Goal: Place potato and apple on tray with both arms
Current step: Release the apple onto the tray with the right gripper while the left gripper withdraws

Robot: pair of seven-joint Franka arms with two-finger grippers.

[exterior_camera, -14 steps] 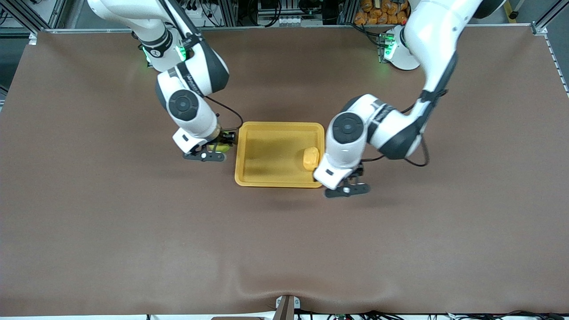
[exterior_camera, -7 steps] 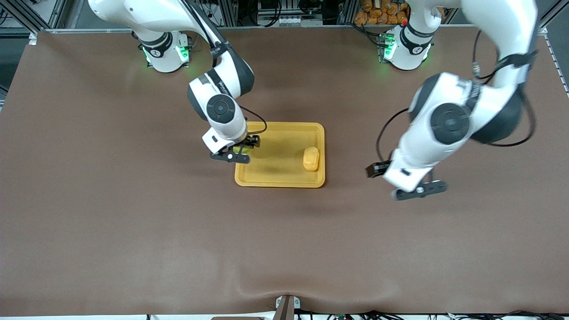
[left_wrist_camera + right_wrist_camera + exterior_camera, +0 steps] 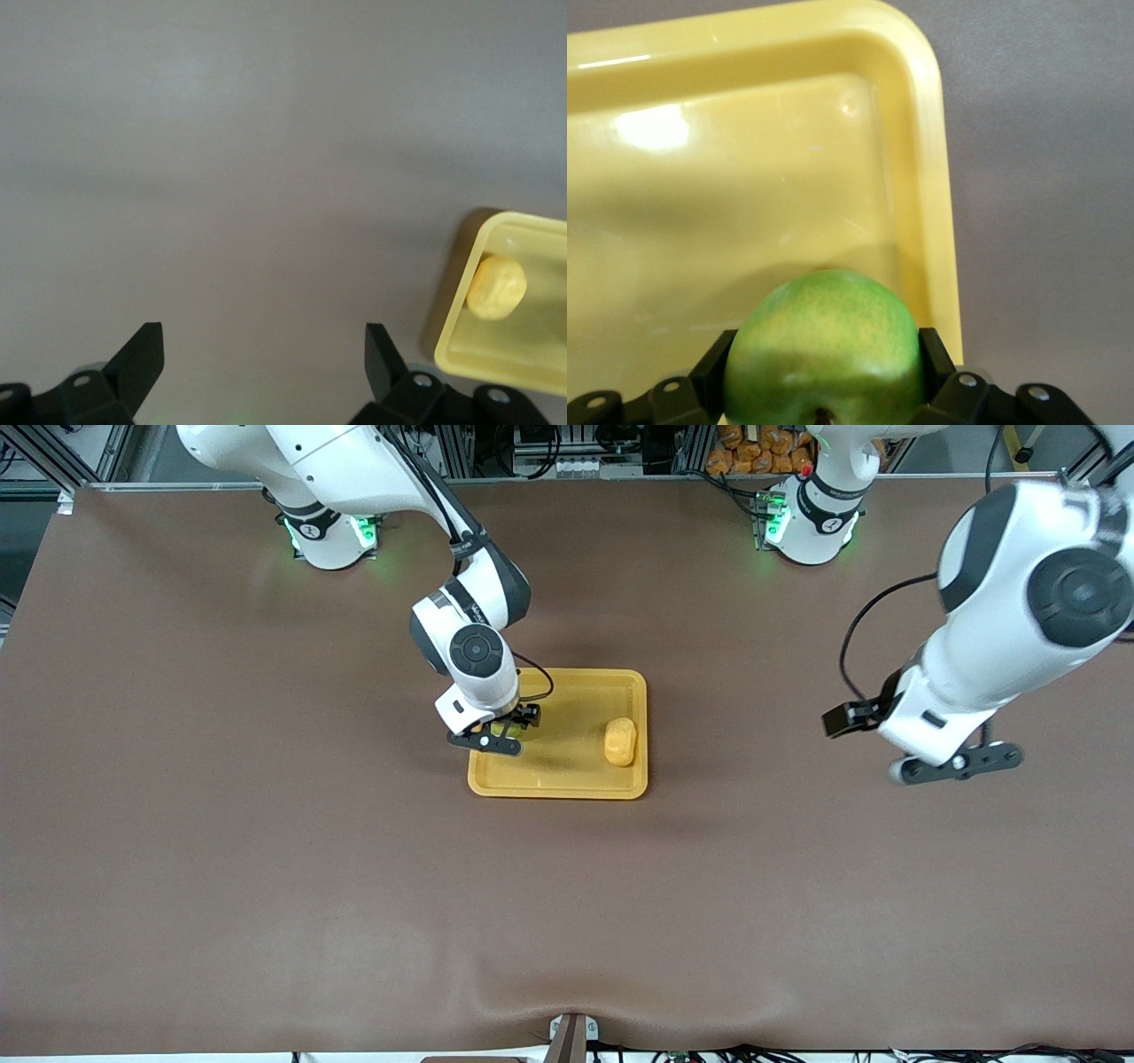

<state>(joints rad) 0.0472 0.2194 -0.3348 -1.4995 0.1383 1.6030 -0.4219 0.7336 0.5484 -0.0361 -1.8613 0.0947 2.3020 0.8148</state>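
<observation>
Your shallow yellow-orange plastic tray sits mid-table, the lumpy pale-yellow potato inside near the left arm's end. Your left gripper hangs wide open, empty, over bare table; your right gripper clamps the round green apple above the tray.

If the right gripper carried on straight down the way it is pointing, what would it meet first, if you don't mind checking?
Probably the tray: the right gripper, shut on the apple, points down over the tray's bare floor near the rim at the right arm's end. Height above it is unclear.
</observation>
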